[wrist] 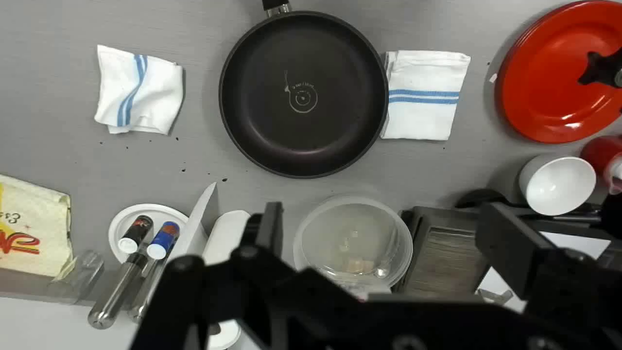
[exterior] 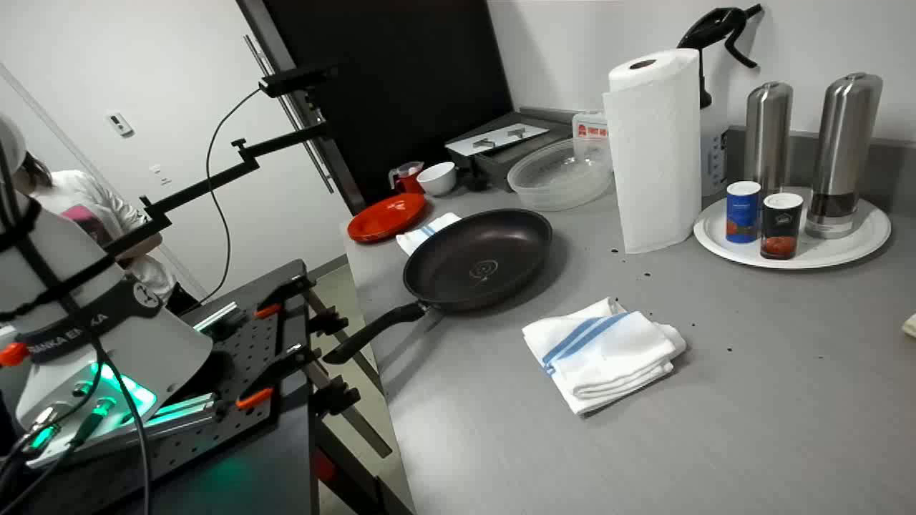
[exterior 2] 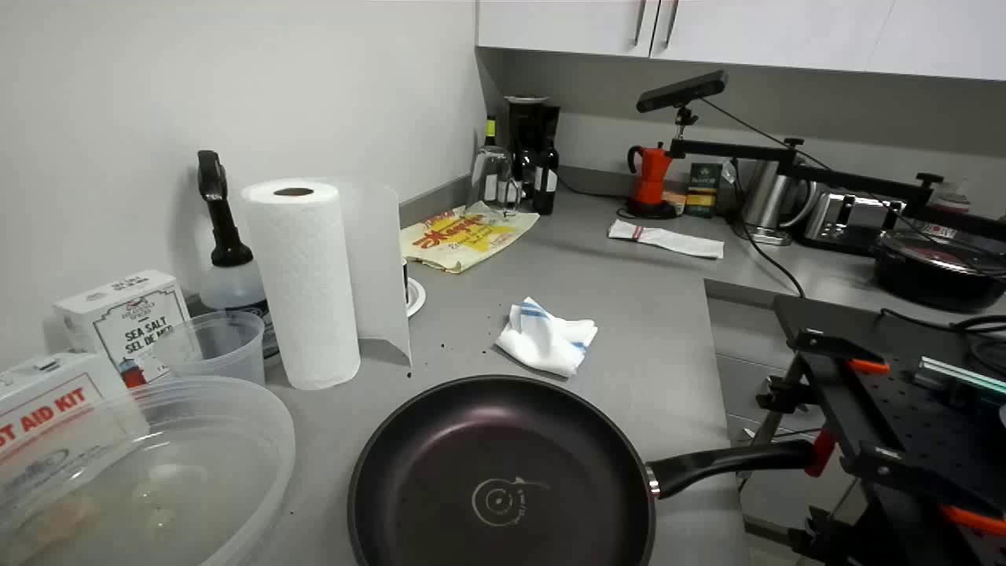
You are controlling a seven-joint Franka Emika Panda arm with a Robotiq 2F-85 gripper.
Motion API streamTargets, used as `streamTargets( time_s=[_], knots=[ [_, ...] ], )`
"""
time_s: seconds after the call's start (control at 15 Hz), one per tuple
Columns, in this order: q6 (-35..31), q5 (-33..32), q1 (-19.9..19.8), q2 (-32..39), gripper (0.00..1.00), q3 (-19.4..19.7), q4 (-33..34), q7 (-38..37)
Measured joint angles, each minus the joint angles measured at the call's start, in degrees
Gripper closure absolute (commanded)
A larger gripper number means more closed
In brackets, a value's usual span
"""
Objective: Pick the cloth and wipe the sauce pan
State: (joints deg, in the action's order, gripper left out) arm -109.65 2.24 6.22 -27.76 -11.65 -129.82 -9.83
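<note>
In an exterior view, a rumpled, folded white cloth with two blue stripes [exterior: 605,357] lies in soft layers on a smooth grey countertop [exterior: 715,443]. Near it sits a round, shallow black pan [exterior: 478,243], its dark inside marked with a pale emblem, its long black handle [exterior: 376,332] reaching past the counter's edge. A second white cloth with blue stripes [exterior: 424,234] shows partly behind the pan. One tall white paper towel roll [exterior: 655,157] stands near one round white plate [exterior: 874,225], which bears four containers: two tall metal cylinders [exterior: 844,143] and two small white-capped shakers [exterior: 743,214], one blue, one dark.

In an exterior view, the rumpled cloth lies near the pan, apart from it. One clear plastic tub [exterior 2: 263,472] stands just beside the pan, and behind it one white box lettered "SEA SALT" [exterior 2: 145,326]. Farther back is one narrow white cloth with red stripes [exterior 2: 668,240].

In the wrist view, the two blue-striped cloths flank the pan: the rumpled one apart, the other a flat rectangle whose edge meets the pan's rim. Glossy red round plates [wrist: 544,87], stacked, their number unclear, lie near one smooth white bowl [wrist: 559,184]. The gripper [wrist: 384,218] has its two black fingers [wrist: 269,228] spread wide, with nothing held between them.
</note>
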Motion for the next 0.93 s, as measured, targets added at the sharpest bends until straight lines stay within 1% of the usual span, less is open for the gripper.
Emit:
streamTargets(
  time_s=[0.73,0.93],
  knots=[
    [0.1,-0.1,0.0,0.3,0.0,0.0,-0.3,-0.1],
    [0.0,-0.4,-0.1,1.1,0.0,0.0,-1.0,-1.1]
  ],
)
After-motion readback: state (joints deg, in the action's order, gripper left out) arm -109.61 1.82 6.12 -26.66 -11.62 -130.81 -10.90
